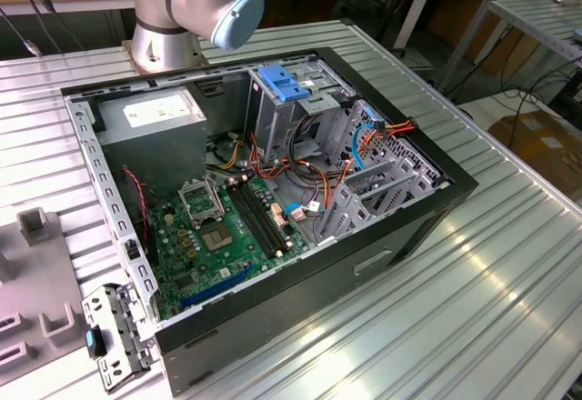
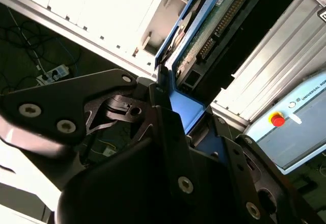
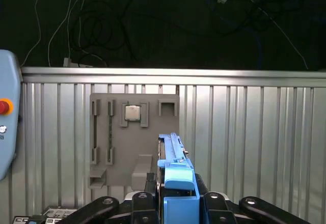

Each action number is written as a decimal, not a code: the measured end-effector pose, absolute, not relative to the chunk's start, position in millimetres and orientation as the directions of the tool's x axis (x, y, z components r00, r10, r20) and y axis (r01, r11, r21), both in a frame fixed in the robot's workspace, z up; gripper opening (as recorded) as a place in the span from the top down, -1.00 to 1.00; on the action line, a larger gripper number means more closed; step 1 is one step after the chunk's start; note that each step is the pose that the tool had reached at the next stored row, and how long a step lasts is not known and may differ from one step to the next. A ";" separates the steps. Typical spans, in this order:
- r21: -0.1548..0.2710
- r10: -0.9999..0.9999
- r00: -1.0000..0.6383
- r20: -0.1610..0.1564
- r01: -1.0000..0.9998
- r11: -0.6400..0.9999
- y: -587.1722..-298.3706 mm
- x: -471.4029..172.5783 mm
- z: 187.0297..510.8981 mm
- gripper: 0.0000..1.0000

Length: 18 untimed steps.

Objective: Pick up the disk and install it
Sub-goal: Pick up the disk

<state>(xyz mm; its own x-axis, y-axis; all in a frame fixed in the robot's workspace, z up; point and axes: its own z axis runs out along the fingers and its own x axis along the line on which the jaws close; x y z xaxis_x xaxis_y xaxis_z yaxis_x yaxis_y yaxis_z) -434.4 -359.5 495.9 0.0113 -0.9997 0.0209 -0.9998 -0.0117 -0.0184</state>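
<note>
In both wrist views my gripper (image 3: pixel 175 191) is shut on the disk (image 3: pixel 174 165). The disk stands edge-on between the black fingers (image 3: pixel 151 184), framed by its blue plastic carrier. The second wrist view shows the disk (image 2: pixel 214 25) from its underside, with a green circuit board and a row of connector pins. There the blue carrier edge runs down into the gripper (image 2: pixel 186 113). The disk is held in the air above the ribbed metal table (image 3: pixel 244 127), away from the open computer case (image 1: pixel 273 191).
A grey drive cage with a blue clip (image 1: pixel 284 84) stands at the back of the case, beside the power-supply box (image 1: pixel 155 123) and the motherboard (image 1: pixel 227 227). The arm's base (image 1: pixel 168 18) is behind the case. A grey fixture plate (image 3: pixel 133 132) lies below the gripper, and a pendant with a red button (image 3: pixel 5 112) is nearby.
</note>
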 end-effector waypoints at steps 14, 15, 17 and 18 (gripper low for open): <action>-0.018 -1.000 0.011 0.021 -1.000 -0.012 -359.5 -403.2 495.9 0.26; -0.018 -1.000 0.011 0.021 -1.000 -0.012 -359.5 -402.2 495.9 0.26; -0.018 -1.000 0.011 0.021 -1.000 -0.012 -359.6 -399.8 495.8 0.26; -0.018 -1.000 0.011 0.021 -1.000 -0.012 -359.6 -398.5 495.9 0.26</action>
<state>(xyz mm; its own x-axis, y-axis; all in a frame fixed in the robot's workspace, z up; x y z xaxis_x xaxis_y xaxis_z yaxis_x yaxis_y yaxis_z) -398.5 -359.6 495.9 0.0114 -0.9997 0.0209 -0.9998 -0.0117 -0.0184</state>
